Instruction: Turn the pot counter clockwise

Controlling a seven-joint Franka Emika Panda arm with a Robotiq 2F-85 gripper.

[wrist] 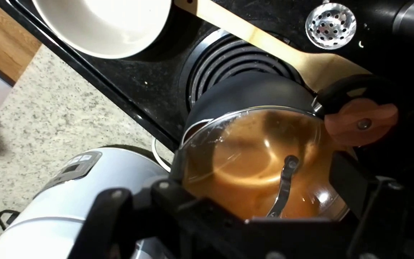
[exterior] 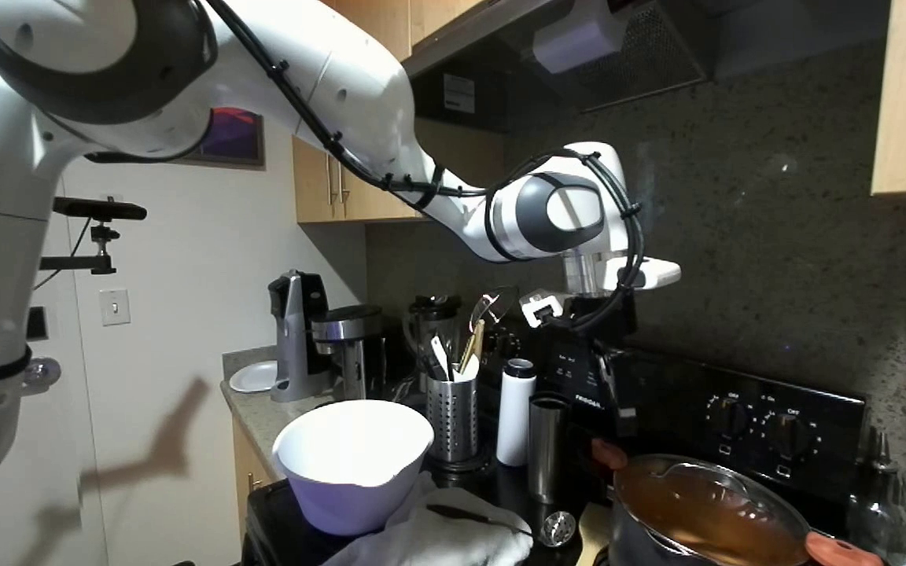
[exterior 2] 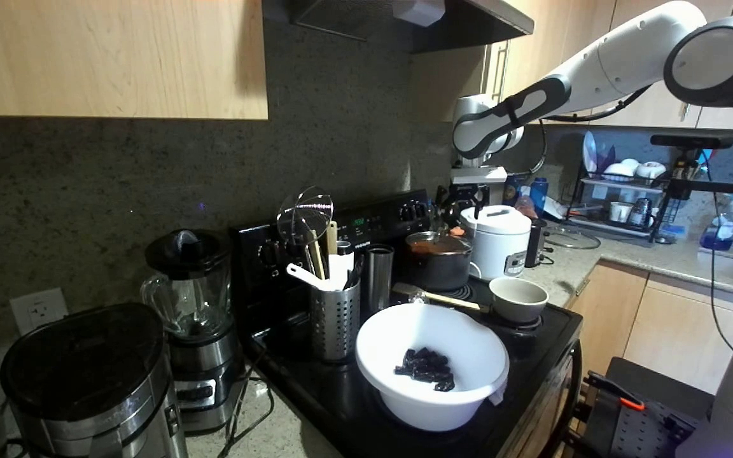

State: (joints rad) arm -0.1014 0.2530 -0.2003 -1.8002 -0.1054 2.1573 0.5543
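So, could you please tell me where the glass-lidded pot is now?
In an exterior view, the glass-lidded pot sits at the back of the stove, just left of the white rice cooker.

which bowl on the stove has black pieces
The large white bowl, with black pieces at its bottom; the smaller cream bowl sits nearer the dark round pot.

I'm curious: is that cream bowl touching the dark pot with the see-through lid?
Apart. The wrist view shows black stovetop and part of a coil burner between the cream bowl and the dark pot.
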